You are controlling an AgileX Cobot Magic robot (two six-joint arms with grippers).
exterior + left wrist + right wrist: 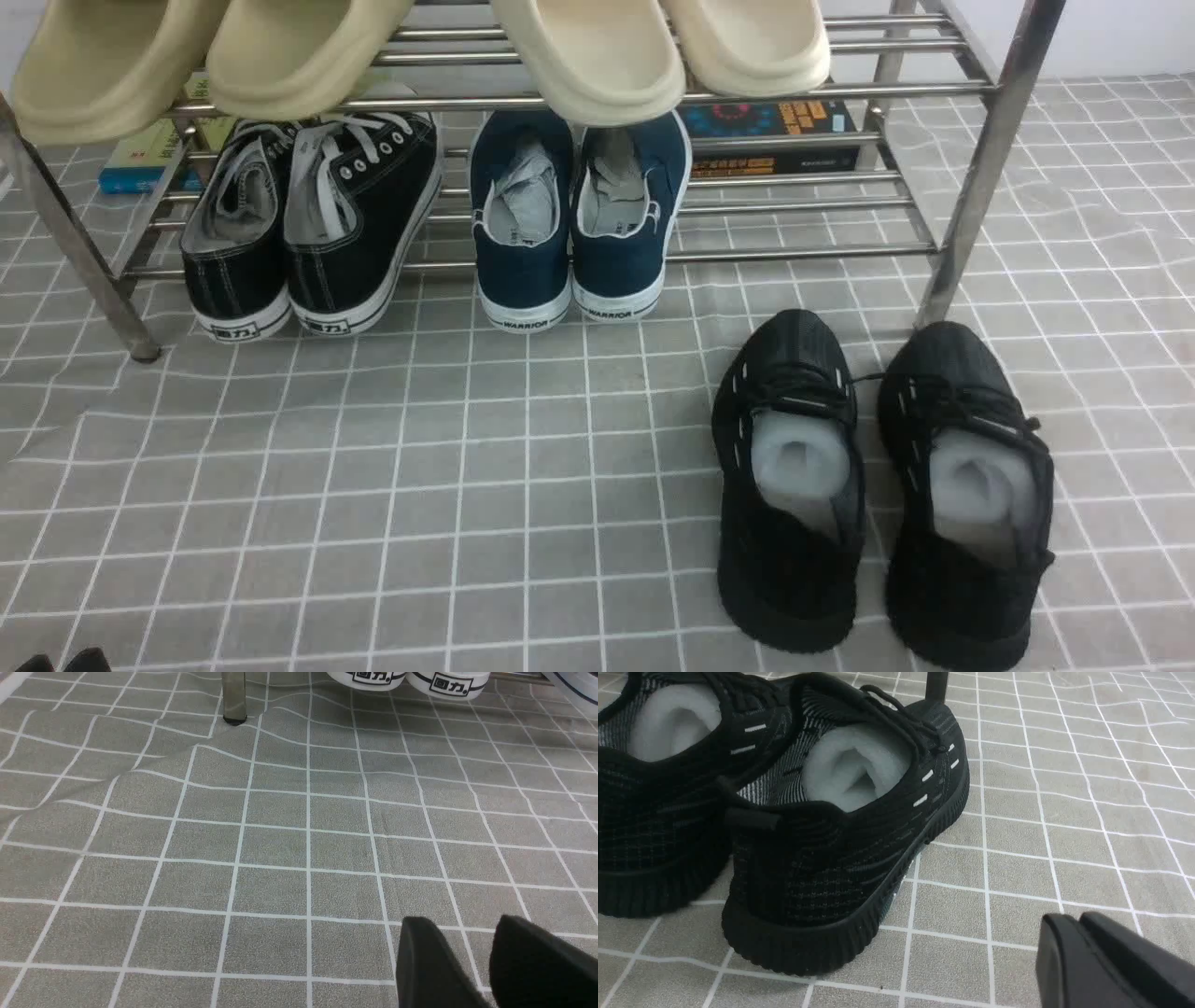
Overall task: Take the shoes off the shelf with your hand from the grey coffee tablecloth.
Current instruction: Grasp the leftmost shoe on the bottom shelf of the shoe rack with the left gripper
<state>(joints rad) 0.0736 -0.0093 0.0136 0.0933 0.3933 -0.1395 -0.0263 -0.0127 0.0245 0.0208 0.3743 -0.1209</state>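
From my console, the left gripper (462, 924) hangs low over the grey coffee tablecloth (467, 485), well out in front of the shelf (990, 159) on its left-leg side. Its fingers point toward the shelf with a modest gap between them and nothing in it. The right gripper (1073, 919) sits low in front of the shelf's right end, its two fingers pressed together on nothing. The shoes (317, 224) are on the shelf's lower tier at its left end, side by side and touching. Their long axes run front to back, toes aimed at the shelf's rear and white-soled heels jutting past its front bar toward me. Whether the heels touch the cloth I cannot tell. To the right of them on the same tier stand navy slip-ons (579, 224), heels also forward, each stuffed with crumpled paper. The shelf's upper tier carries cream slippers (597, 47). Black knit sneakers (878, 485) stand on the cloth just in front of the shelf's right leg, toes toward it, white foam filling each opening.
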